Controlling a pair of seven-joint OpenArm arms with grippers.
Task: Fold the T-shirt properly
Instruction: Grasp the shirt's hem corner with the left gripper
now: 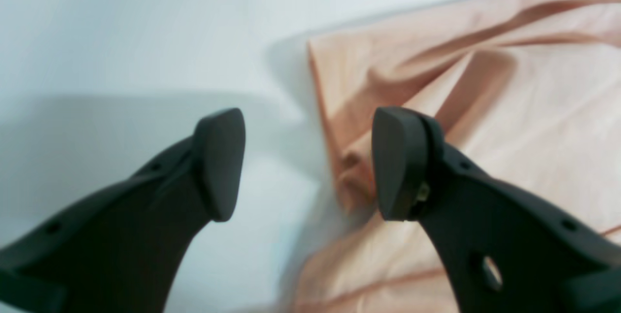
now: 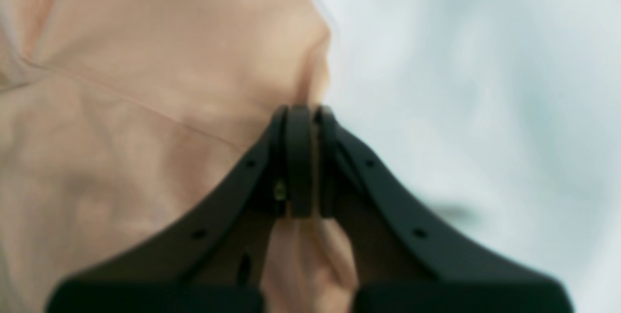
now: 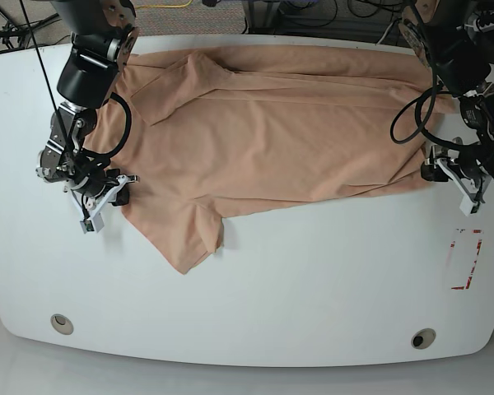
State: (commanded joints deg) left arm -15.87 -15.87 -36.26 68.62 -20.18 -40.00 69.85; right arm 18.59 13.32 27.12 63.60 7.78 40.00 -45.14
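Peach fabric of the T-shirt [image 3: 272, 140] is spreading wrinkled across the white surface [image 3: 313, 288]. At its right edge, the right claw [image 2: 305, 157] is pinching a fold tight. At its left edge, the left claw [image 1: 308, 162] is hanging wide apart, gripping nothing.

White table [image 3: 255, 296] — peach T-shirt [image 3: 255, 132] spread flat; red-outlined marker [image 3: 465, 259] alongside.

Matte black curved claw fingers [image 1: 220, 162], black looping cables [image 3: 412, 115].
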